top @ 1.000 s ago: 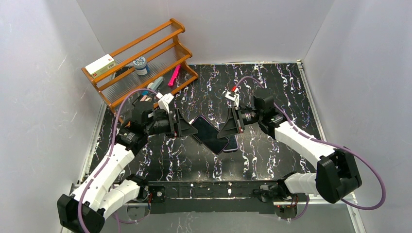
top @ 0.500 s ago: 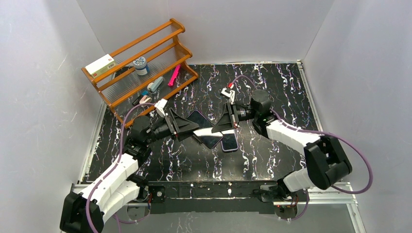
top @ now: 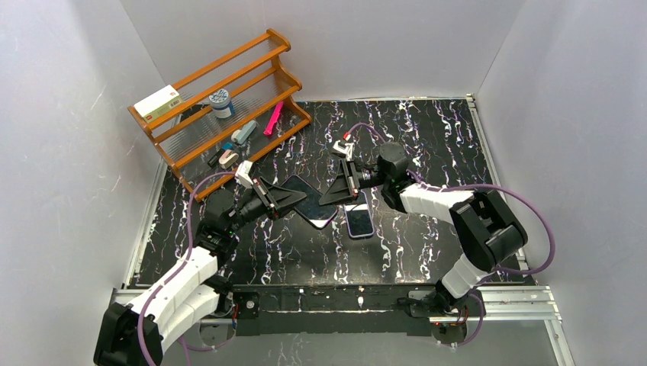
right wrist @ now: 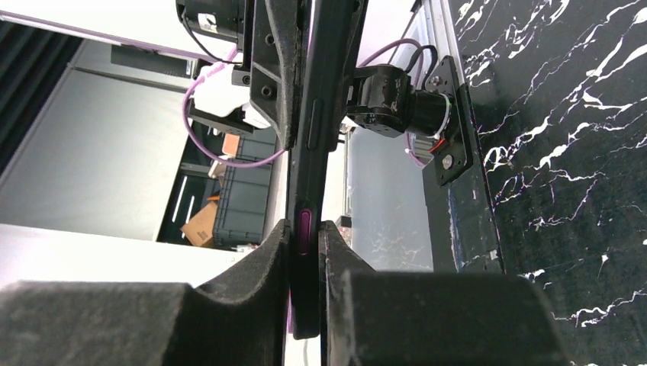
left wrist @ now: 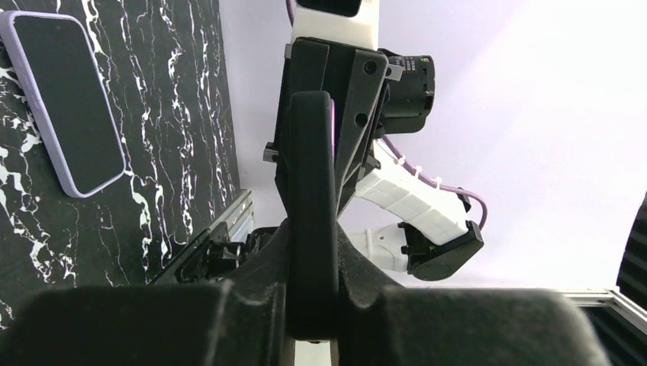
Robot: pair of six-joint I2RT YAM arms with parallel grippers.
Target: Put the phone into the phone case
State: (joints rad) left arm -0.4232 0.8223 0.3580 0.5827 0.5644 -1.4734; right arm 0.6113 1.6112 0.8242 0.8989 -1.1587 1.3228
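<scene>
1. Setting: a robotics lab test cell, enclosed by plain white panels [top: 69, 114] at 9, 12 and 3 o'clock.
2. The black marbled table [top: 427, 137] ended in an aluminium rail [top: 519, 293] at 6 o'clock.
3. Beyond it stood dark storage crates [right wrist: 240, 206] and a cardboard box [right wrist: 200, 223].

No lettering is legible anywhere; the white box [top: 157, 103] on the rack [top: 278, 40] carries a small label, too blurred to read

Both arms, left arm [top: 179, 274] and right arm [top: 431, 200], wear white shells between black joint housings. A purple cable [left wrist: 442, 183] trails each, cinched with white ties. The left gripper [top: 299, 200] and right gripper [top: 326, 200] are matte black wedges with 1 white block behind; small screws [left wrist: 371, 67] stud the mounts.
</scene>
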